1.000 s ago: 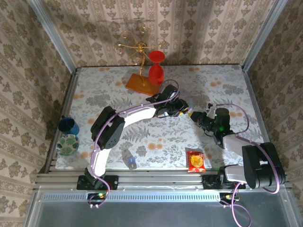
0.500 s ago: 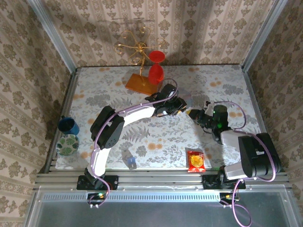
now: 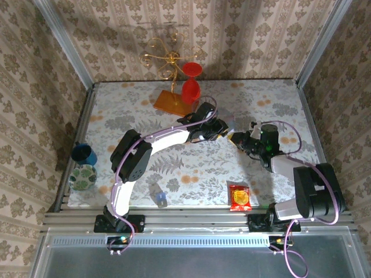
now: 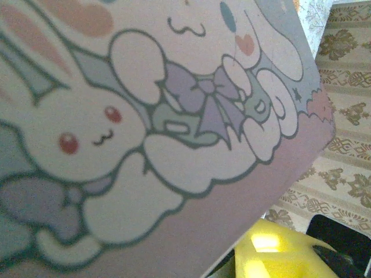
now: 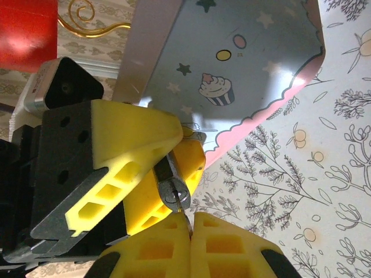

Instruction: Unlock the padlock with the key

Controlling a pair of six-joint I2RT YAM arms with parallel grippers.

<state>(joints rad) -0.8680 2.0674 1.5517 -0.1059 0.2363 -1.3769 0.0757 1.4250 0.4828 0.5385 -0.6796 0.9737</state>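
Note:
In the right wrist view the padlock (image 5: 172, 186), a small dark metal block with a silvery keyhole face, is clamped between the yellow fingers of my left gripper (image 5: 174, 159). My right gripper (image 5: 190, 231) is shut on the key (image 5: 185, 217), whose blade sits in the keyhole. Behind the lock tilts the patterned tin box (image 5: 232, 69), its cartoon-rabbit face (image 4: 145, 133) close to the left wrist camera. From above, the left gripper (image 3: 223, 132) and right gripper (image 3: 238, 139) meet tip to tip over the table's middle right.
A red goblet (image 3: 192, 83), a gold wire stand (image 3: 165, 58) and an orange board (image 3: 173, 102) stand at the back. A blue cup (image 3: 83, 153) and a green patterned jar (image 3: 82, 176) sit at the left edge. A blue-capped bottle (image 3: 158, 195) and a red packet (image 3: 239, 197) lie near the front.
The right gripper has barely moved. The left gripper has also barely moved. Both grips are unchanged.

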